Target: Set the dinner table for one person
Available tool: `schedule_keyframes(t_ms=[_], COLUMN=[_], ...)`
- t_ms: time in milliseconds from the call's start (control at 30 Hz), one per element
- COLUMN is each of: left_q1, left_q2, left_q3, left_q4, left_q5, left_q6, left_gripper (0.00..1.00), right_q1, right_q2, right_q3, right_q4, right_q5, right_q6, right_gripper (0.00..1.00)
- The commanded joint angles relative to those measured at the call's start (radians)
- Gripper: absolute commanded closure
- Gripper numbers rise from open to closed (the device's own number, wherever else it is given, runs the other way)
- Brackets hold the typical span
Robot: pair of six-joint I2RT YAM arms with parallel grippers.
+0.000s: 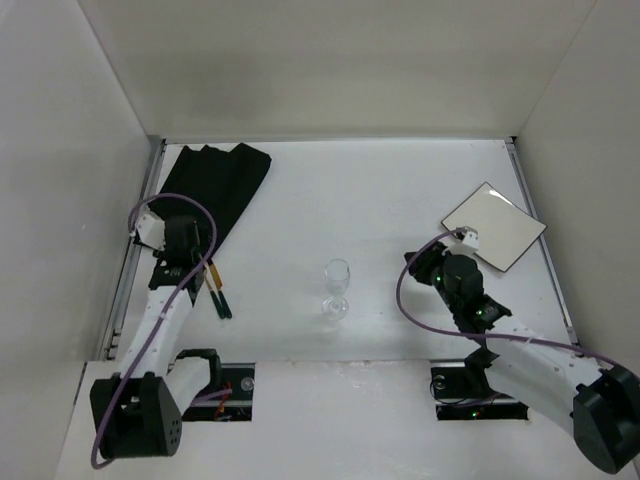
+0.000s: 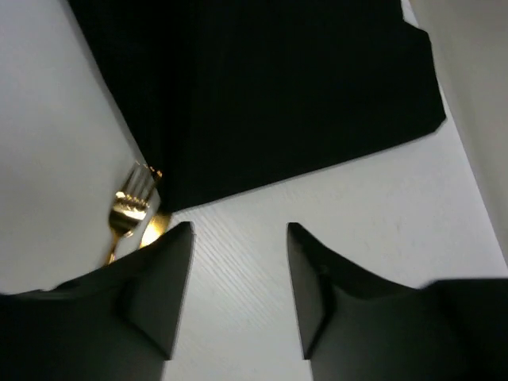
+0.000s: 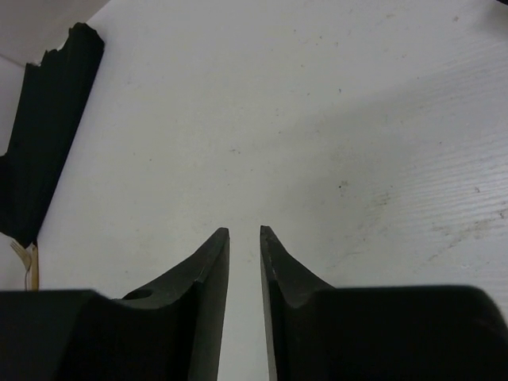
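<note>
Top external: nothing on the tabletop is seen set out as a place setting yet. Black placemat is bunched in the far-left corner, against the left rail. Cutlery lies just off its near edge. Wine glass stands upright mid-tabletop, apart from everything. Square white plate lies far right, turned cornerwise, close to the right rail. Risk as judged: the glass is tall on a thin stem and sits in the crossing path, so it could be tipped if placemat or plate is carried to centre at low height.

Left wrist: left claw is held about half apart, with nothing between the jaws but bare tabletop. The placemat edge lies just ahead. Gold fork is seen just beside one finger, its tines at the mat edge. If the mat is pinched here, the fork could be nudged or dragged along. A folded mat lifted by one layer could come up bunched.

Right wrist: right claw is drawn narrow, a thin slit only, nothing gripped. Bare tabletop is seen below and the placemat at far left. The plate is not shown here. A flat plate met with so slim a gap could be pushed toward the rail rather than gripped
</note>
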State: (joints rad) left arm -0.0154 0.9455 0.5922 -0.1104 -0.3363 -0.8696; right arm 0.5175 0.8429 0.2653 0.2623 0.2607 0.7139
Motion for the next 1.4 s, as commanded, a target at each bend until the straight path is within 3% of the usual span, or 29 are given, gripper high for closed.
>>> schedule_keyframes(t_ms=[0,100,367,667,1000,1133,1233,1367], left_q1=[0.134,0.209,0.272,0.260,0.280,0.276,0.230,0.127], left_q2=[0.051,0.174,0.393,0.545,0.711,0.774,0.812,0.854], left_q3=[0.021,0.056,0.126,0.222,0.319,0.377,0.457,0.619], left_q4=[0.132,0.198,0.322,0.342,0.304,0.295,0.295,0.284], left_q5=[0.075,0.129,0.151,0.117,0.071,0.082,0.109,0.097], left_q6=[-0.026,-0.040,0.004,0.036,0.110,0.118,0.110,0.129], left_gripper=[0.46,0.39,0.35,0.39,0.57,0.79,0.88,0.91], right_q1=[0.016,0.025,0.028,0.043,0.043,0.043,0.043,0.042], right_q2=[0.010,0.016,-0.024,-0.008,-0.033,-0.016,-0.018,-0.030], right_q3=[0.043,0.046,0.035,0.040,0.031,0.035,0.035,0.029], right_q4=[0.058,0.064,0.064,0.072,0.072,0.072,0.072,0.072], right_q5=[-0.020,-0.025,-0.026,-0.035,-0.035,-0.035,-0.032,-0.032], right_q6=[-0.010,-0.010,-0.010,-0.010,-0.010,-0.010,-0.013,-0.013], right_gripper=[0.68,0.57,0.32,0.29,0.29,0.29,0.29,0.29])
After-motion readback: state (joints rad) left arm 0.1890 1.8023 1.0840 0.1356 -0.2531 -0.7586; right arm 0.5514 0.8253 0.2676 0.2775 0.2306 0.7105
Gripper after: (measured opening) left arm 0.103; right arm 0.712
